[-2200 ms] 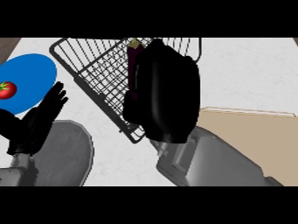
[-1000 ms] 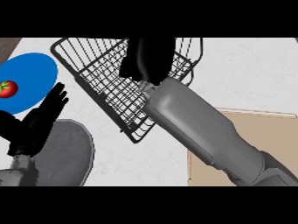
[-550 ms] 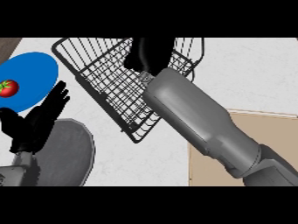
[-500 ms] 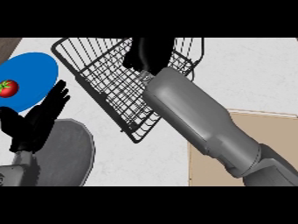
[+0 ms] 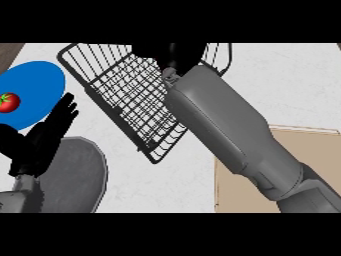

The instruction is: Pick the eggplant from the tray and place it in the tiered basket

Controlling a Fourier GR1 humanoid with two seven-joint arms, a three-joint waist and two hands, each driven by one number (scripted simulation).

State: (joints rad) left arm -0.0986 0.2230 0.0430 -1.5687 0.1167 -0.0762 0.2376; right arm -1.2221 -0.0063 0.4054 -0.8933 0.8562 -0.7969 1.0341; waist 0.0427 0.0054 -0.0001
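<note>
The black wire tiered basket (image 5: pixel 132 95) stands tilted across the upper middle of the head view. My right forearm stretches from the lower right over the basket. My right hand (image 5: pixel 176 56) sits above the basket's far part, at the top edge of the scene, and is partly cut off there. No eggplant shows; the hand and arm hide whatever is under them. The tan tray (image 5: pixel 317 155) lies at the lower right, with my forearm covering its left side. My left hand (image 5: pixel 41 136) rests open at the left, fingers up, beside the basket.
A blue plate (image 5: pixel 33 82) with a red tomato (image 5: pixel 6 101) lies at the upper left, just beyond my left hand. The pale counter (image 5: pixel 291 85) shows to the right of the basket.
My right arm has stretched farther over the basket, and its hand has moved toward the top edge. The eggplant seen in the hand earlier is out of sight. The left hand stays still.
</note>
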